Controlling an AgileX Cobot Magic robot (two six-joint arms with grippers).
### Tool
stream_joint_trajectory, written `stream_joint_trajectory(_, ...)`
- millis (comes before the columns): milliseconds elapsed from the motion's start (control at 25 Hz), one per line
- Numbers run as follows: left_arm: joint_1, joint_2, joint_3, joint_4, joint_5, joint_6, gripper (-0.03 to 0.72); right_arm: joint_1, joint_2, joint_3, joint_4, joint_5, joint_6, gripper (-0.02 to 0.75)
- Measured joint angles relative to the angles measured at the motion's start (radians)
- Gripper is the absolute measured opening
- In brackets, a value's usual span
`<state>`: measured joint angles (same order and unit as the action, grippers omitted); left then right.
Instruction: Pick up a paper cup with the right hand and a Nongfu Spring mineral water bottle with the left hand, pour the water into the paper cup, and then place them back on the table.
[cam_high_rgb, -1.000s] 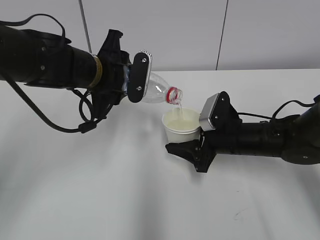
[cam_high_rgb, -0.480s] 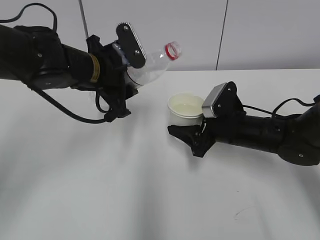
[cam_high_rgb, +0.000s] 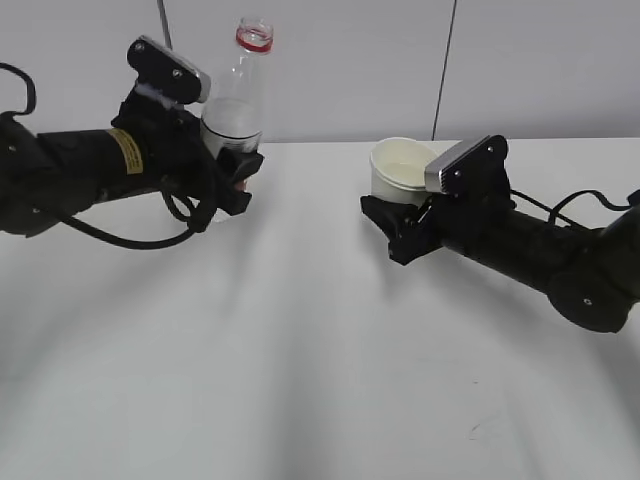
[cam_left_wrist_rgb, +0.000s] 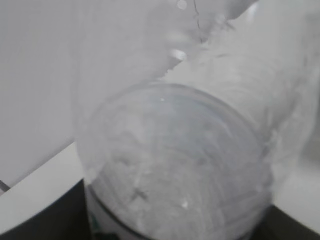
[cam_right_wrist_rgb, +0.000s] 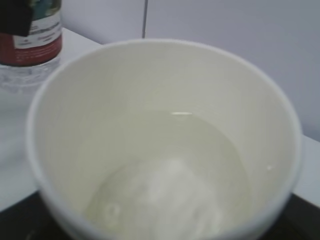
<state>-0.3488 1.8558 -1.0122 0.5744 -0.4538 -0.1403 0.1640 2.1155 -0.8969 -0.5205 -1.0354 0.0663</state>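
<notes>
The white desk (cam_high_rgb: 300, 380) fills most of the exterior frame, with a pale panelled wall (cam_high_rgb: 350, 70) behind it across the top. Nothing stands between the two arms; a broad bare strip of desk separates them.

The left arm (cam_high_rgb: 70, 175), black with a yellow band, reaches in from the left edge. Its end effector, the left hand (cam_high_rgb: 225, 165), is clamped on the lower body of the Nongfu Spring mineral water bottle (cam_high_rgb: 238, 100), which stands nearly upright in the upper left of the frame, red neck ring on top and no cap. In the left wrist view the clear bottle (cam_left_wrist_rgb: 200, 150) fills the frame.

The right arm (cam_high_rgb: 540, 255) comes in from the right edge. Its end effector, the right hand (cam_high_rgb: 410, 225), grips the paper cup (cam_high_rgb: 400, 170) at upper centre-right, its fingers closed on the cup's sides. In the right wrist view the cup (cam_right_wrist_rgb: 160, 140) holds a shallow pool of water (cam_right_wrist_rgb: 170, 170), and the bottle's red label (cam_right_wrist_rgb: 30, 40) shows at the upper left.
</notes>
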Motion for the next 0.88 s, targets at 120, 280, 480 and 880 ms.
stream_joint_trajectory(120,0.000,0.000,0.061,-0.033,-0.107,0.000,0.410,0.000,0.000,0.000,0.063,0.000,-0.014,0.524)
stream_joint_trajectory(280,0.000,0.028,0.139,-0.087,-0.290,0.000,0.410,0.000,0.000,0.000,0.118,0.000,-0.045,0.524)
stream_joint_trajectory(480,0.000,0.100,0.166,-0.122,-0.363,-0.004,0.410,0.000,0.000,0.000,0.136,0.004,-0.066,0.524)
stream_joint_trajectory(880,0.000,0.157,0.166,-0.027,-0.478,-0.125,0.409,0.000,0.086,-0.009,0.164,-0.007,-0.080,0.524)
